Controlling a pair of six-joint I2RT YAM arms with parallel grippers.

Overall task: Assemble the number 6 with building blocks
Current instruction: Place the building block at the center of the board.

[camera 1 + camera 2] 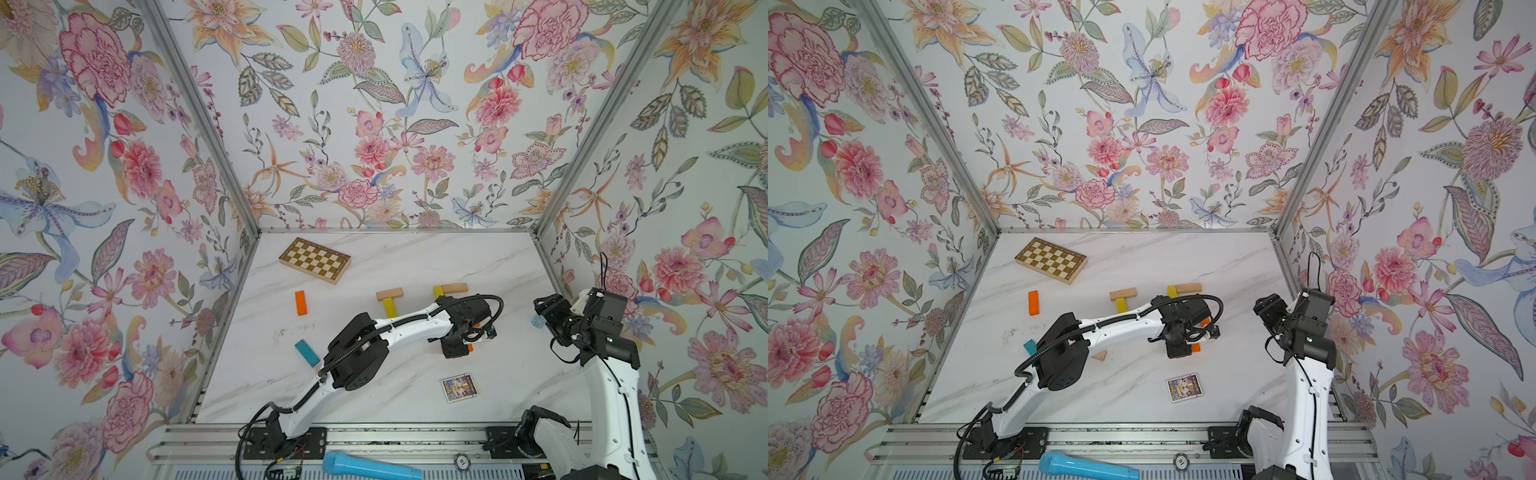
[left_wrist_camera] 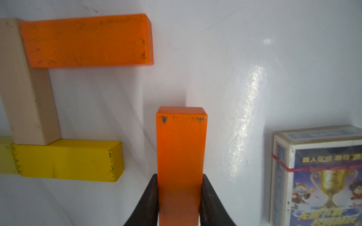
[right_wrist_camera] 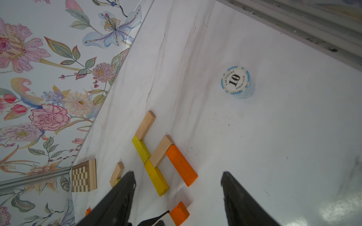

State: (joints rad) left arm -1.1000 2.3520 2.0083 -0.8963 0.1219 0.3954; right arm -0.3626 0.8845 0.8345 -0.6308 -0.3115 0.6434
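Marble surface (image 1: 415, 257): sound, carrying all items. A chequered board (image 1: 314, 259) lies near its far left corner, well apart from the work.

The number 6 (image 3: 159, 152) sits right of the surface's centre, unfinished. A beige top bar, two yellow planks end to end as the spine, a beige middle bar and a laid orange plank (image 2: 86, 41) are in place and touching. The closing side of the loop is open.

Left gripper (image 2: 179, 180): fingers clamped on the long sides of the held orange plank (image 2: 181, 148). That plank lies across the open ends of the yellow plank (image 2: 68, 160) and the laid orange one, apart from both. Whether it rests on the surface or hangs just above cannot be told.

Right gripper (image 3: 178, 173): fingers wide apart, empty, raised near the right edge.

A card box (image 2: 317, 176) lies near the held plank on its outer side.

Risks, as judged:
- Sliding the plank inward could push the yellow or orange ends and skew the figure.
- Releasing short leaves a gap.
- A tilted release could leave the plank crooked.
- The opening fingers could knock the card box.

Spare planks lie toward the left edge; a poker chip (image 3: 235, 81) is clear of the work.
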